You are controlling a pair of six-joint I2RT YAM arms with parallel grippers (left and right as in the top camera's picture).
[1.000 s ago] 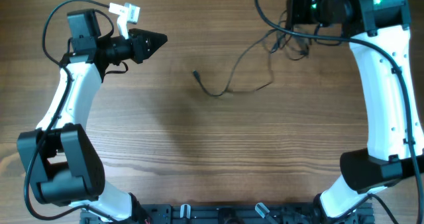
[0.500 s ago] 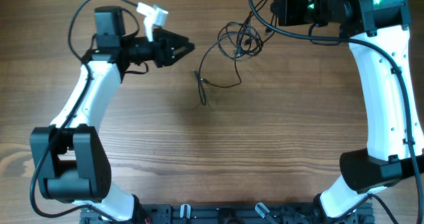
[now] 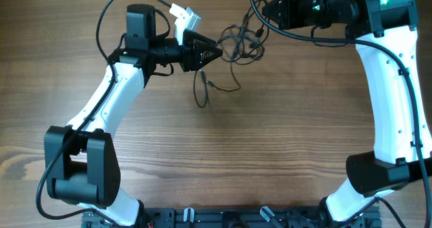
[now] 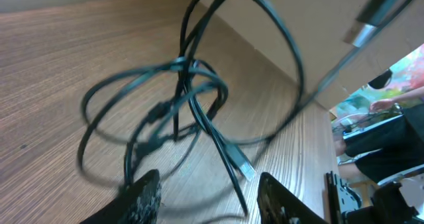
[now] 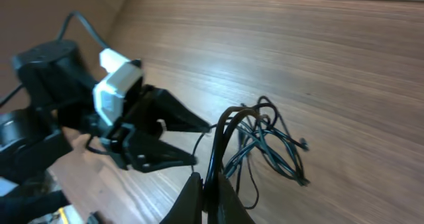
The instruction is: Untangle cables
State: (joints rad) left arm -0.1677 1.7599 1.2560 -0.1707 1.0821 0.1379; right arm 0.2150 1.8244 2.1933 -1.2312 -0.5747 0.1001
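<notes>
The cables (image 3: pixel 244 43) are thin black cords bunched in a loose tangle at the back middle of the table, with one end trailing down to a small plug (image 3: pixel 200 96). My right gripper (image 3: pixel 264 13) is shut on a bundle of strands (image 5: pixel 213 151) and holds it up, so the tangle (image 5: pixel 271 144) hangs below it. My left gripper (image 3: pixel 217 50) is open and points right into the tangle. In the left wrist view the loops (image 4: pixel 185 105) and a silver plug (image 4: pixel 242 168) hang just ahead of it, with a strand passing between its fingers (image 4: pixel 142 197).
The wooden table (image 3: pixel 270 140) runs wide in front of the tangle. The table's back edge (image 4: pixel 311 98) lies just behind the cables. Thick black arm wires (image 3: pixel 108 19) loop over both arms. The arm bases (image 3: pixel 74 181) stand at the front corners.
My left arm has swung right up to the tangle and its jaws have opened. My right gripper has carried the bunched cables left towards it.
</notes>
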